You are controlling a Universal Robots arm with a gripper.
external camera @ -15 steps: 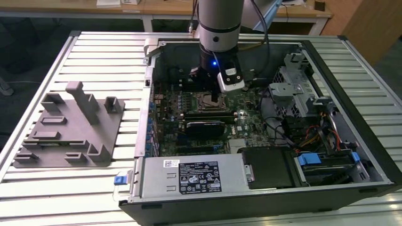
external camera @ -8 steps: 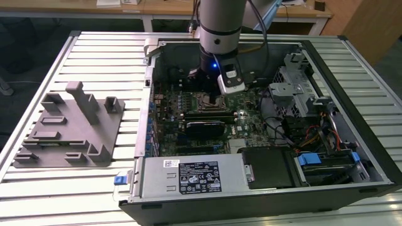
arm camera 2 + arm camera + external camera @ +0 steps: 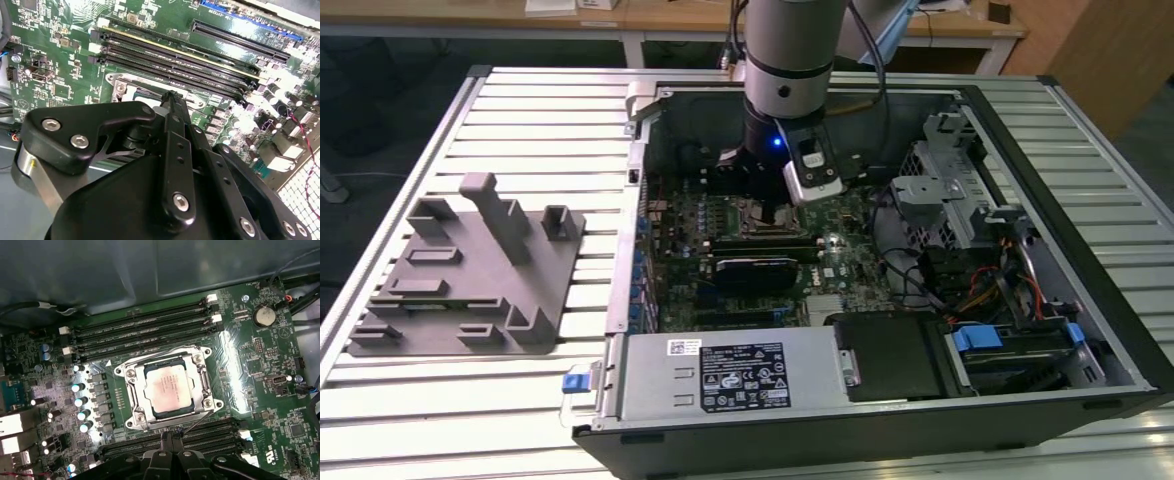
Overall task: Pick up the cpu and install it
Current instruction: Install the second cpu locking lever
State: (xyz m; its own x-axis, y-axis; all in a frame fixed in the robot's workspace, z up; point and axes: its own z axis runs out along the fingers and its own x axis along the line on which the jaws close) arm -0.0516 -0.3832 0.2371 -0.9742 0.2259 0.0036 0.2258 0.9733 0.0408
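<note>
Inside its socket (image 3: 169, 390), cpu (image 3: 168, 389) flat, plate-up.

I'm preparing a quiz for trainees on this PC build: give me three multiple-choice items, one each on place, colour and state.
1. Where does the small square silver-topped cpu lie?
A. in the metal-framed socket
B. on the grey plastic tray
C. on the slatted table

2. What colour is the motherboard?
A. red
B. green
C. white

3. What state is the grey tray in?
A. carrying the chip
B. tipped over
C. lying flat

Answers: 1 A, the first wrist view shows it inside the frame. 2 B, both wrist views show green board. 3 C, the exterior view shows it flat on the table.
</note>
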